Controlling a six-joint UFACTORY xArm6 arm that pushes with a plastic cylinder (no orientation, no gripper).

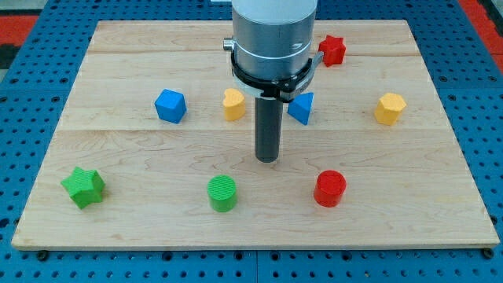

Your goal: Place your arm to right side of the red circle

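Observation:
The red circle (pixel 330 189) is a short red cylinder standing on the wooden board (pixel 126 228) at the view's lower right of centre. My tip (pixel 268 159) touches the board above and to the left of the red circle, with a clear gap between them. The rod hangs from a grey cylindrical arm end (pixel 273 39) at the view's top centre.
A green cylinder (pixel 222 193) and a green star (pixel 83 187) stand at the view's lower left. A blue cube (pixel 170 106), a yellow heart-like block (pixel 233 104) and a blue triangle (pixel 302 108) stand mid-board. A yellow hexagon (pixel 389 108) and a red star (pixel 332 49) are at the right.

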